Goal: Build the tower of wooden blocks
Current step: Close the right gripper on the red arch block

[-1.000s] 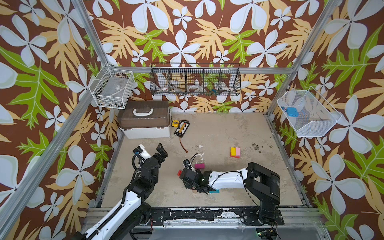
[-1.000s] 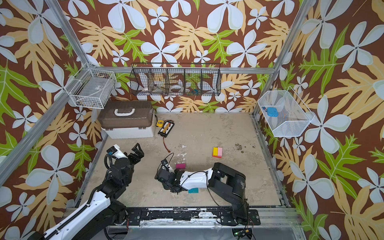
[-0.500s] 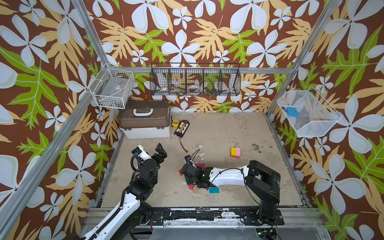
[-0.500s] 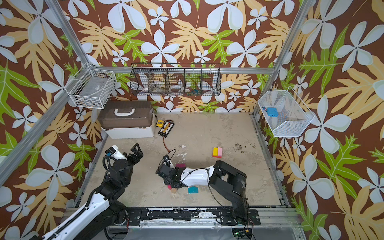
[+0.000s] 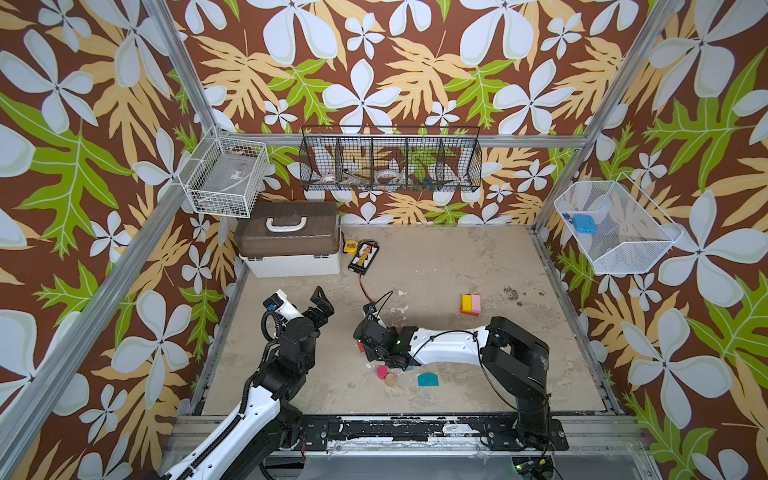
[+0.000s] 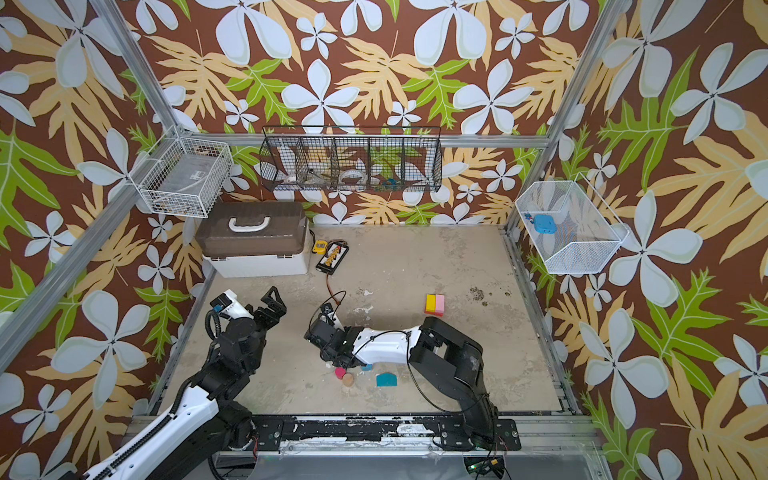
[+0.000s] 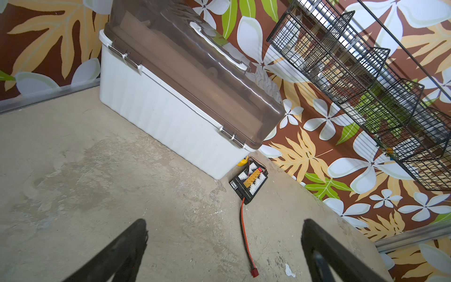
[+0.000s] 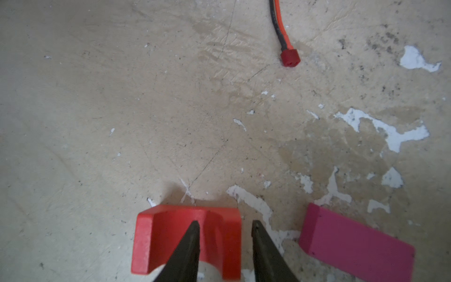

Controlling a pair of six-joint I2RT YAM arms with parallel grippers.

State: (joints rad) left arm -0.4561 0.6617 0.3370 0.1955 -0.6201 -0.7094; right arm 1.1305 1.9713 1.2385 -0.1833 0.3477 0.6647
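A red arch-shaped wood block (image 8: 185, 234) lies flat on the floor. My right gripper (image 8: 224, 223) straddles one of its legs, one finger inside the arch and one outside; the jaws stand narrow but open, with small gaps on both sides. A magenta brick (image 8: 353, 246) lies beside it. In both top views my right gripper (image 5: 365, 345) hangs low over these blocks. Just in front lie a magenta cylinder (image 5: 381, 371), a plain tan cylinder (image 5: 390, 379) and a teal house-shaped piece (image 5: 428, 379). The tower (image 5: 470, 304) is a low red, yellow and pink stack. My left gripper (image 5: 322, 307) is open and empty.
A white toolbox with a brown lid (image 5: 291, 239) stands at the back left. Beside it lies a black charger board (image 5: 363, 255), whose red cable ends in a plug (image 8: 290, 58) near my right gripper. Wire baskets (image 5: 390, 166) hang on the walls.
My right gripper's jaws have narrowed around the red block's leg. The right arm has shifted back, uncovering the cylinders and the teal piece. The left arm has hardly moved.
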